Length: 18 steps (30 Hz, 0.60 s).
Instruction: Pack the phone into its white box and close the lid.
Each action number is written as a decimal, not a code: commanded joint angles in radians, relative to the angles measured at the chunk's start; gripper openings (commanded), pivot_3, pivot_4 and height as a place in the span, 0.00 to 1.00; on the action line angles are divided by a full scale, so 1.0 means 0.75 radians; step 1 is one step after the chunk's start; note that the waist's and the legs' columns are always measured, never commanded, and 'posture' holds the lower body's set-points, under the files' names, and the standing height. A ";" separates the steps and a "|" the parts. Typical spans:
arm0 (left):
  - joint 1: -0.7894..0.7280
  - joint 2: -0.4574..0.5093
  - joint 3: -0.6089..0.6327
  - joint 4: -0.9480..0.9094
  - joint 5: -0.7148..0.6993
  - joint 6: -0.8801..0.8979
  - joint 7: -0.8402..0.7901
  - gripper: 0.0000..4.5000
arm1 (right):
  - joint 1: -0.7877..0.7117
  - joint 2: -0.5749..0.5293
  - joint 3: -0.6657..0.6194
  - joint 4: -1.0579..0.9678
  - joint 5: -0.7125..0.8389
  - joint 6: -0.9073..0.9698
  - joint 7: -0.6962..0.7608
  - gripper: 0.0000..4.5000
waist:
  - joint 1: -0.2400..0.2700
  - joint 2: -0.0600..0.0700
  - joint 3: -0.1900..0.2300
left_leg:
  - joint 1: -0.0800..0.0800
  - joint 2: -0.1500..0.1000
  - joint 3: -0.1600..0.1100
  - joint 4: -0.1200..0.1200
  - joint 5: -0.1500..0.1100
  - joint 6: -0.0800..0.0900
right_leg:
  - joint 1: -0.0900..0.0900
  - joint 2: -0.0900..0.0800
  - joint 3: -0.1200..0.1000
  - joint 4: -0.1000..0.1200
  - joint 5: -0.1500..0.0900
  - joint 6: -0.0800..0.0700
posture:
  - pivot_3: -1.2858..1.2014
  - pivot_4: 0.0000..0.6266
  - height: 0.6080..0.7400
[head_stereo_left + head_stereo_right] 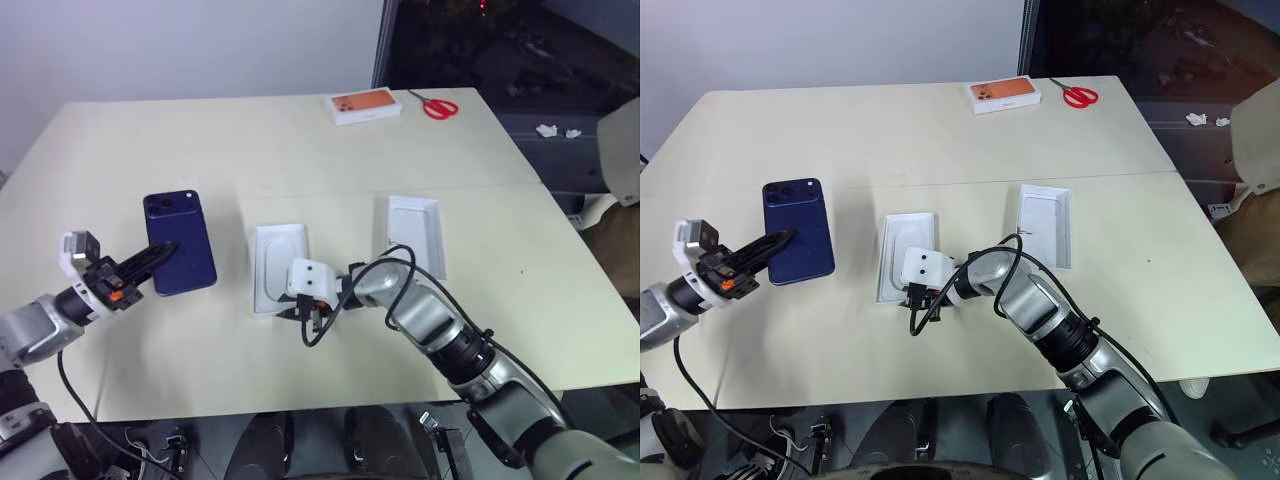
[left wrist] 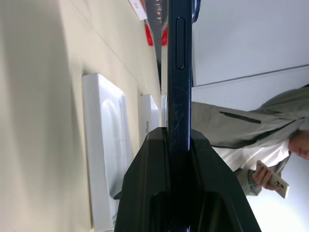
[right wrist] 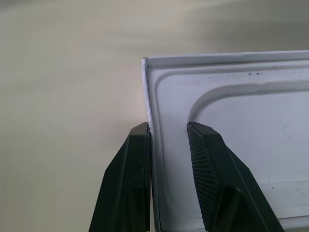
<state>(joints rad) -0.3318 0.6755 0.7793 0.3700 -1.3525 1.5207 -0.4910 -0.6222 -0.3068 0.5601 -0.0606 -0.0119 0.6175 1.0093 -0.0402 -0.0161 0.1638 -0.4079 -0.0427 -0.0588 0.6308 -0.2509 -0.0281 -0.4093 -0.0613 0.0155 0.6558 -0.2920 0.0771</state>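
Fingers of my left gripper (image 1: 160,254) are clenched on the phone (image 1: 180,241), holding it above the table (image 1: 300,140). My right gripper (image 3: 169,135) straddles the white box's (image 1: 280,262) rim, one finger outside touching the wall, one inside, not quite pinched. The lid (image 1: 415,232) lies open just beyond; orange-topped box (image 1: 365,106) and scissors (image 1: 437,105) sit far off.

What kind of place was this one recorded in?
Likely an office or lab: a large cream table by a plain white wall, with scissors and an orange-topped box on it, and a person standing by.
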 commanded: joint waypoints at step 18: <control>-0.163 -0.230 -0.335 -0.064 0.142 -0.121 0.039 0.00 | -0.117 -0.227 -0.514 0.086 0.382 0.102 0.069 0.90 | 0.039 -0.001 0.000 | -0.001 -0.002 0.001 0.001 0.000 0.000 | 0.001 0.000 0.000 -0.001 0.000 0.000 | 0.52 0.24 1.00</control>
<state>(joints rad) -0.4367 0.5164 0.5633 0.3345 -1.2620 1.4429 -0.4451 -0.7151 -0.4429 0.1915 -0.0168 0.2929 0.7442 1.0411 -0.0108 -0.0171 0.1641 -0.4087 -0.0442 -0.0584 0.6316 -0.2510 -0.0276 -0.4088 -0.0617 0.0154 0.6549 -0.2916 0.0768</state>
